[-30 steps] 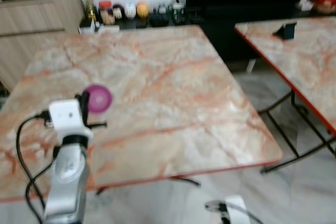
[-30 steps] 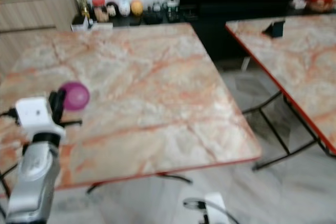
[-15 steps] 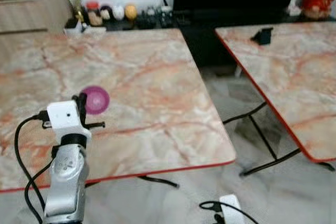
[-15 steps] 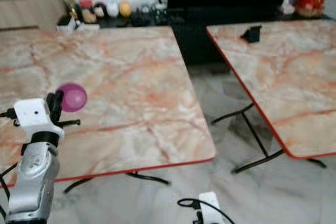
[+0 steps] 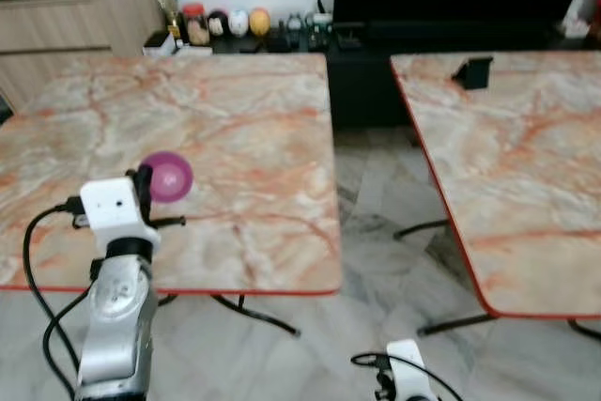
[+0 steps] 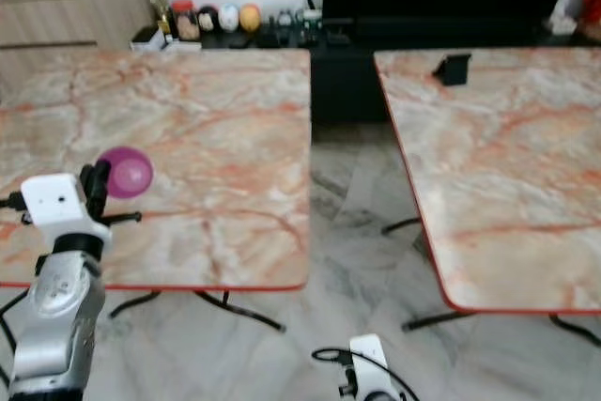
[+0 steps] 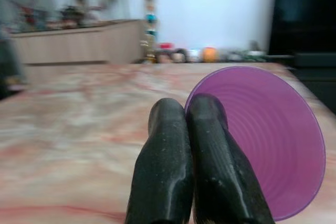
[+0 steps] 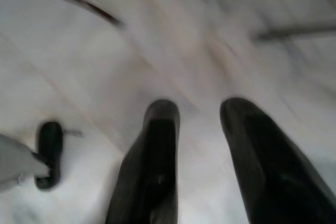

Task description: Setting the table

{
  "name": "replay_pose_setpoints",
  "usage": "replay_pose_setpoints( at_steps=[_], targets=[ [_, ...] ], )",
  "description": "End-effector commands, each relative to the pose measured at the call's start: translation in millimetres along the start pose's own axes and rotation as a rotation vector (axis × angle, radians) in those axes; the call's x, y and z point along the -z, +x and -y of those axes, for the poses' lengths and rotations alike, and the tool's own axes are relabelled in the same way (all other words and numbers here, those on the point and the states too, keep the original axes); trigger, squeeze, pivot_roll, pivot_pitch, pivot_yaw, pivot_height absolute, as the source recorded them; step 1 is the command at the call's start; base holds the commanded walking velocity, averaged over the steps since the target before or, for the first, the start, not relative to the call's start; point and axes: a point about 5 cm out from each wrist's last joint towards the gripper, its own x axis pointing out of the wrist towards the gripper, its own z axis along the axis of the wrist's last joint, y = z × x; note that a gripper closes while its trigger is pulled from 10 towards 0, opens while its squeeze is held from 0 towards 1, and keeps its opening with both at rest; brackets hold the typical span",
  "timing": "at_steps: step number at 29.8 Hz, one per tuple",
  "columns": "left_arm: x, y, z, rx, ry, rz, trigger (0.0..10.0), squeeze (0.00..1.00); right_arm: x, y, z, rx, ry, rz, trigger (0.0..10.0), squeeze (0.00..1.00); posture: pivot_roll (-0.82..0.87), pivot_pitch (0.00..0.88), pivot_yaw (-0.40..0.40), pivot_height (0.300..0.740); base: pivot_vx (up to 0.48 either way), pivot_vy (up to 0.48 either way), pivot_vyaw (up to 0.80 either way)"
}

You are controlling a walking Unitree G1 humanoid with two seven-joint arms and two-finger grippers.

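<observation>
Ribbed purple plastic bowl (image 7: pixel 273 140) in left tool (image 7: pixel 188 109), fingers together.

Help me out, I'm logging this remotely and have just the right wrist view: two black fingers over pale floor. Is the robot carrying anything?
Observer: Yes. The left gripper is shut on a purple cup, pinching its rim.
Operator: Where is that cup relative to the tables?
Observer: It is held above the left table, over the part near the front edge.
Operator: And the right gripper, is it anywhere near a table?
Observer: No. The right arm hangs low over the floor in the gap between the left table and the right table, fingers apart.
</observation>
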Motion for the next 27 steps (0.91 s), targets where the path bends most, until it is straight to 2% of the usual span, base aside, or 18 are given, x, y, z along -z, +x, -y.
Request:
replay_pose_setpoints(
  at_steps=[1,27],
  targets=[
    [-5.0,2.8,-4.6,-0.01,0.001,0.017,10.0,0.0,-5.1,1.1,-1.3,-0.001,0.011,0.015,10.0,0.0,-0.05,0.0,0.025,0.74,0.0,-0.442,0.0],
    [-8.4,7.7,-13.2,-0.028,0.018,0.03,10.0,0.0,0.7,0.0,2.6,-0.002,0.006,-0.011,10.0,0.0,-0.05,0.0,0.023,0.74,0.0,-0.436,0.0]
  ],
)
